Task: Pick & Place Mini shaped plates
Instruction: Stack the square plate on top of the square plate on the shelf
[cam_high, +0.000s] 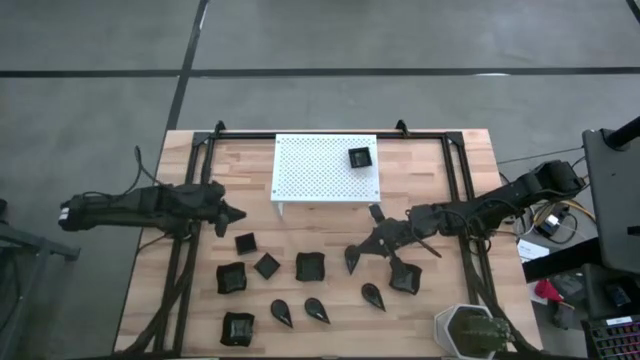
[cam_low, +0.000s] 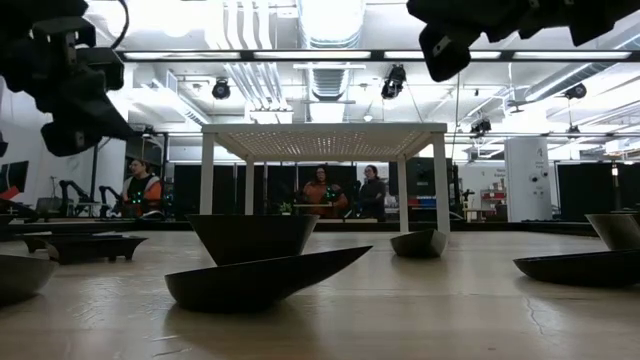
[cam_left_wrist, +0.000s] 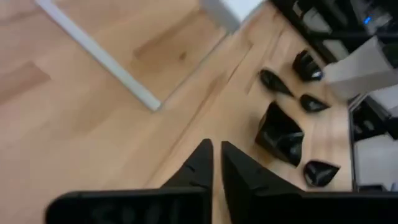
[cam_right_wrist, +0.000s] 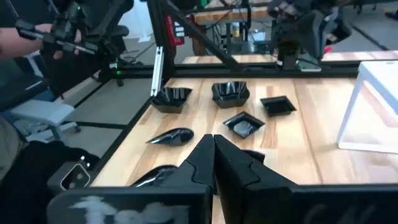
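Several glossy black mini plates lie on the wooden table: small squares, bigger raised-rim squares and teardrops. One small square plate sits on the white perforated stand. My left gripper is shut and empty, raised over the table left of the stand. My right gripper is shut and empty, raised above the teardrop at the table's middle right. Both grippers show high in the low view.
A grey-green hexagonal pot stands at the near right corner. A black frame runs along the table's sides and far edge. Bare wood lies between the stand and the plates. People sit in the room beyond the table.
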